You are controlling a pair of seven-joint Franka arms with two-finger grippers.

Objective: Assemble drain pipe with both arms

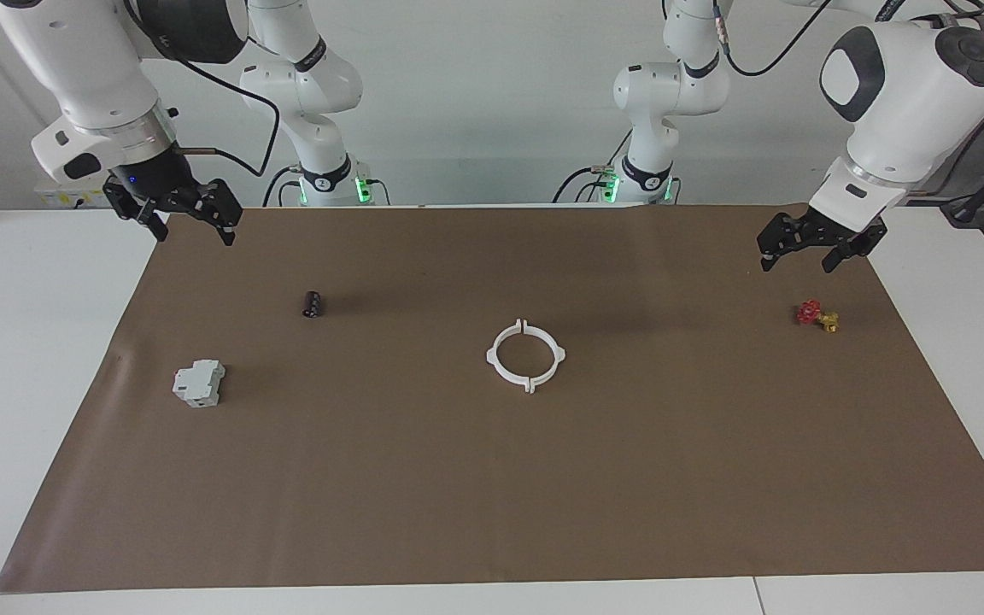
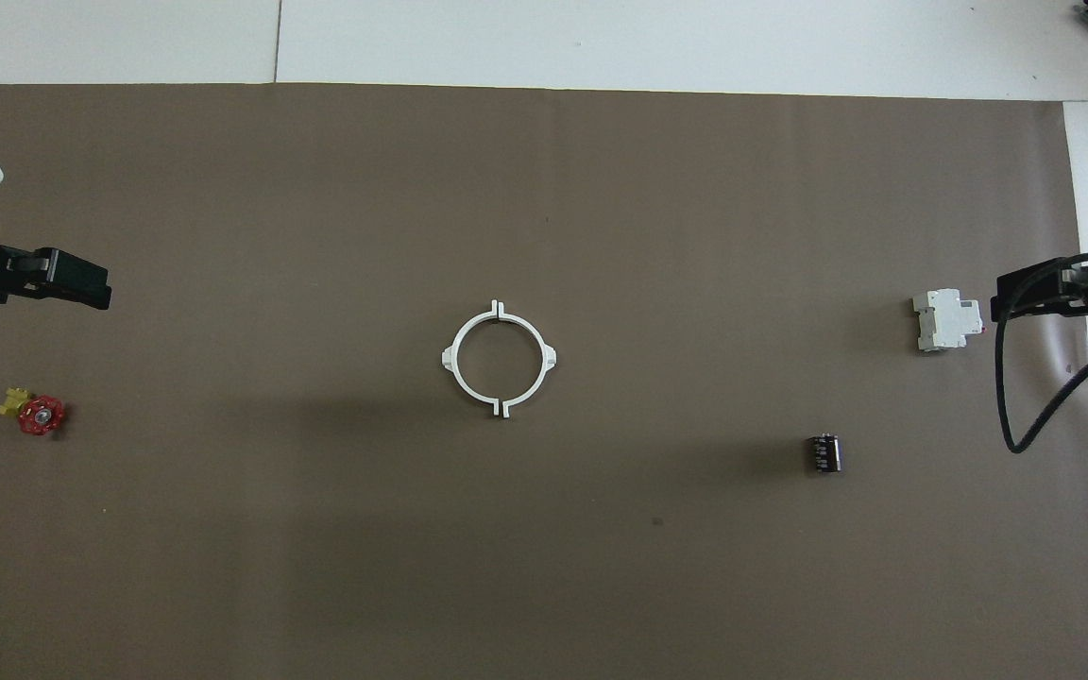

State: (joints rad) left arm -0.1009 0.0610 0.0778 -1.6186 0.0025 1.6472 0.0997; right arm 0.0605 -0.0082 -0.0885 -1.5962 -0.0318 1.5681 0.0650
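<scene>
Drain pipe [image 1: 525, 355] ring sits mid-frame, halves joined; both grippers' fingers spread, empty, at upper corners — assembly looks done; next: nothing but retreat.

White table [image 1: 31, 359]; brown mat [image 1: 492, 478] on it, spanning most of surface.

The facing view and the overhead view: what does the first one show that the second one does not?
Only the facing view shows both arms' bases, and the left gripper and right gripper hanging open in the air, holding nothing. Only the overhead view shows the drain pipe as a true round ring with slits where its two halves meet. Both show the brown mat, the ring at its middle, the red-and-yellow valve toward the left arm's end, and the grey-white block and small dark cylinder toward the right arm's end.
</scene>
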